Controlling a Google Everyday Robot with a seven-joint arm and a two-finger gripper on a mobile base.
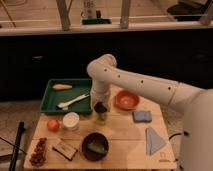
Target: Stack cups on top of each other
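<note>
My gripper (101,108) points down over the middle of the wooden table (120,131), just right of the green tray. Directly beneath it, touching or nearly touching, stands the translucent light-green cup (101,119), upright on the table. The shiny silver metal cup does not show; it may be hidden by the gripper. The white arm (135,82) reaches in from the right and bends down to the gripper.
A green tray (50,102) at the back left holds a bread-like piece (62,86) and a white utensil (73,101). Also on the table: orange bowl (126,100), blue sponge (142,116), blue cloth (155,140), white round container (71,121), orange fruit (53,125), dark bowl (95,146), snack packets (64,149).
</note>
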